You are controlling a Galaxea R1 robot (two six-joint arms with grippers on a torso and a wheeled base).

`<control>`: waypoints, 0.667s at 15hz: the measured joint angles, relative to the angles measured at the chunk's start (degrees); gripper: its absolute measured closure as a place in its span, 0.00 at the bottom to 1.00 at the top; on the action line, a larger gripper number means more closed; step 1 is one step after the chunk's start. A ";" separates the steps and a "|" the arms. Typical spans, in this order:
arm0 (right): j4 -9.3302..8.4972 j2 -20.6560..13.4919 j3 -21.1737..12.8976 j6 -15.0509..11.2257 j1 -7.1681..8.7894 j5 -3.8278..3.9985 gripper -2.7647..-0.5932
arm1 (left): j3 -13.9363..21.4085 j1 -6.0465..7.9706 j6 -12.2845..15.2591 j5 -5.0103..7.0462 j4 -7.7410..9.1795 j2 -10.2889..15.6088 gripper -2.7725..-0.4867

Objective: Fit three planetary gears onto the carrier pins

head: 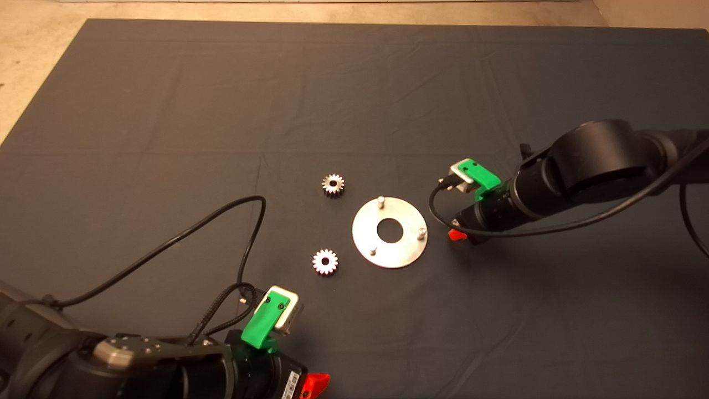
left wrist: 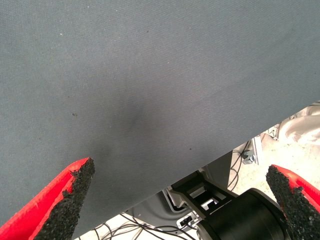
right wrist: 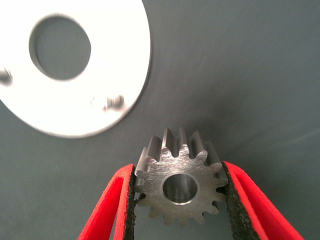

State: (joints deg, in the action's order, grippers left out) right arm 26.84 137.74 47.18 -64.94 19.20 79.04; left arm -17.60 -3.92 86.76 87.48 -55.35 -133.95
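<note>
The shiny disc (head: pixel 390 232) lies at the mat's middle with three bare carrier pins (head: pixel 381 201) upright around its central hole. Two planetary gears lie flat to its left: one (head: pixel 333 184) further back, one (head: pixel 325 261) nearer the front. My right gripper (head: pixel 458 235) is just right of the disc, shut on a third gear (right wrist: pixel 180 186) held between its pads. The disc (right wrist: pixel 80 70) and one pin (right wrist: pixel 111 102) show close to it in the right wrist view. My left gripper (head: pixel 316 382) waits open and empty at the mat's front edge.
A black cable (head: pixel 183 235) loops over the mat from the left arm. The dark mat (head: pixel 354 111) is wrinkled and bare behind the disc. The left wrist view shows the mat's edge (left wrist: pixel 210 165) and frame parts (left wrist: pixel 240 210) below it.
</note>
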 joint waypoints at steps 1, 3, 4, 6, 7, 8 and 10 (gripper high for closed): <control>0.00 0.55 0.00 -0.77 1.05 0.06 0.81 | 0.00 -0.02 0.00 0.00 0.00 0.02 0.13; -0.10 2.04 -0.11 -1.75 1.39 -1.15 0.81 | 0.00 0.00 0.00 0.00 0.00 0.00 0.13; -0.59 2.53 -0.31 -2.23 1.18 -2.41 0.81 | 0.00 -0.02 0.00 0.01 0.00 0.00 0.13; -0.80 3.87 -0.46 -2.74 1.13 -3.52 0.81 | 0.00 -0.01 0.00 0.00 0.00 0.00 0.13; -0.80 4.53 -0.46 -3.19 1.11 -3.63 0.81 | 0.00 0.00 0.00 -0.02 0.00 0.00 0.13; -0.83 4.95 -0.52 -3.30 1.11 -3.99 0.81 | 0.00 0.00 0.00 0.00 0.00 0.00 0.13; -0.84 5.12 -0.52 -3.30 1.11 -4.13 0.81 | 0.00 -0.02 0.01 0.00 0.00 0.00 0.13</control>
State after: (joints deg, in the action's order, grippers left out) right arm 26.00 142.86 46.65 -68.24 20.31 74.91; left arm -17.60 -3.94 86.77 87.48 -55.35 -133.95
